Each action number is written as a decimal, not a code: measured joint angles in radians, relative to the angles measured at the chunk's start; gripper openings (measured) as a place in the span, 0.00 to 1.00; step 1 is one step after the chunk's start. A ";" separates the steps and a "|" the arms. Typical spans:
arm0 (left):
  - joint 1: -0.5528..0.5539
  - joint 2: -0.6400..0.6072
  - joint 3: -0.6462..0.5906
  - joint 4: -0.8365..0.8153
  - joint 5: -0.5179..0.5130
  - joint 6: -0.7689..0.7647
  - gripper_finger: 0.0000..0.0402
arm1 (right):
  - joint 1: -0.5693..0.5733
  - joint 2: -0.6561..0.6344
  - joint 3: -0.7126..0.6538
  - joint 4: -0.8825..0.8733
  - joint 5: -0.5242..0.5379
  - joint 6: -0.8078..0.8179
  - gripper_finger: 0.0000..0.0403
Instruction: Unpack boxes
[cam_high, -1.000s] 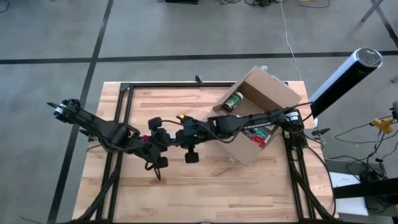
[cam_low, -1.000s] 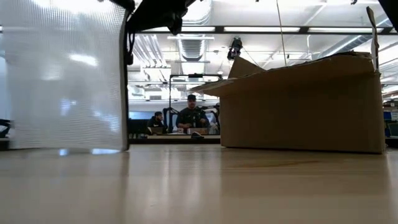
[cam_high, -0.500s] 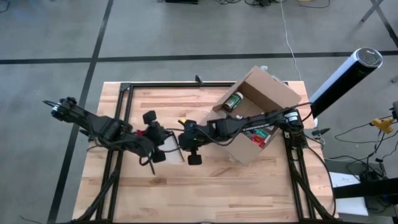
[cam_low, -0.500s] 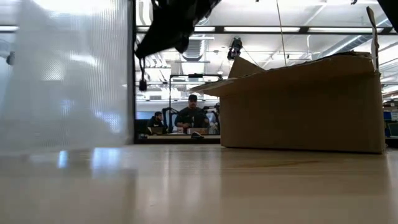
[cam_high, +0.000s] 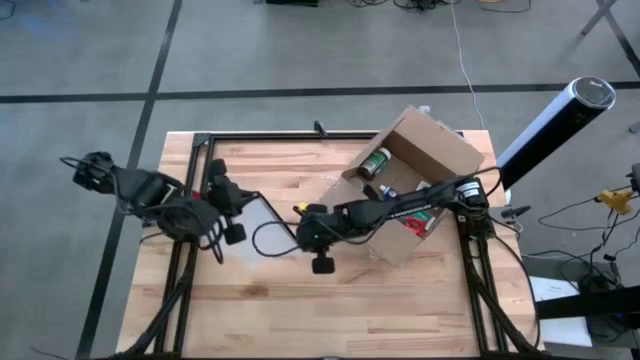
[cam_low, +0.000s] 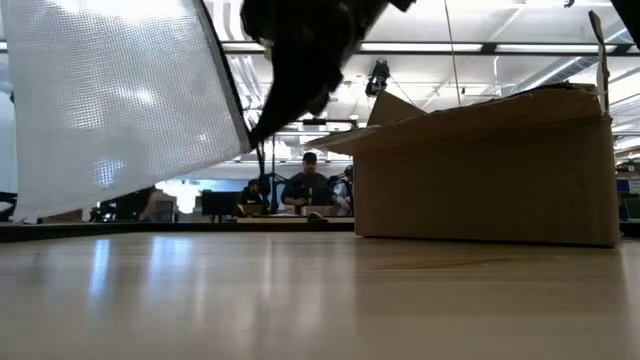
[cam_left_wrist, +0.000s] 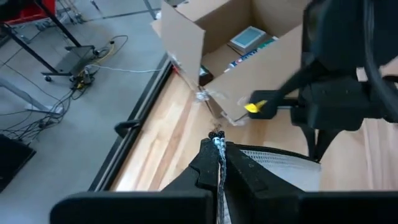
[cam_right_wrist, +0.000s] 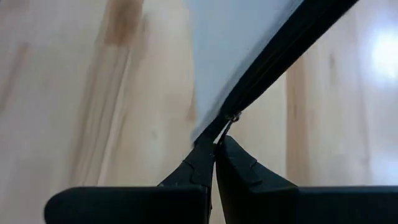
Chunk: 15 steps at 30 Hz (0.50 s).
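Observation:
The brown cardboard box (cam_high: 415, 185) stands open at the table's far right, its flaps up, with a green can (cam_high: 375, 163) and coloured packs inside. Left of it a flat translucent zip pouch (cam_high: 272, 222) hangs between my two grippers; the low view shows it tilted (cam_low: 110, 100). My left gripper (cam_high: 243, 200) is shut on the pouch's left end. My right gripper (cam_high: 300, 229), shut, is at the pouch's right end, where its dark zip line (cam_right_wrist: 280, 56) runs. My left gripper pinches the pouch's edge (cam_left_wrist: 217, 138) between its two fingertips, coming from the table's left and slanting down. The pouch hangs beyond the fingers, toward the right gripper. My right gripper pinches the small zip pull (cam_right_wrist: 225, 127) at the zip line's end between its fingertips, slanting down from the right.
A black metal frame (cam_high: 260, 135) runs along the table's far and left edges. Bare wood lies along the near side (cam_high: 320, 310). A white-and-black tube (cam_high: 550, 130) stands off the table's far right corner. People sit in the room behind (cam_low: 305, 185).
My left gripper has gone up and toward the table's left edge, so the two grippers stand farther apart. My right gripper has sunk and tipped further down. The pouch, upright with its lower edge on the table before, now hangs tilted.

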 joint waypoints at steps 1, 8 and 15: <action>0.000 -0.008 0.000 -0.004 -0.003 0.000 0.00 | 0.001 0.000 -0.011 0.000 0.000 0.010 0.00; 0.000 -0.040 -0.003 -0.038 -0.001 -0.021 0.00 | 0.004 -0.004 -0.035 0.039 0.000 0.004 0.00; 0.000 0.014 -0.005 -0.037 0.074 -0.030 0.00 | -0.013 -0.059 -0.035 0.093 0.000 -0.107 0.00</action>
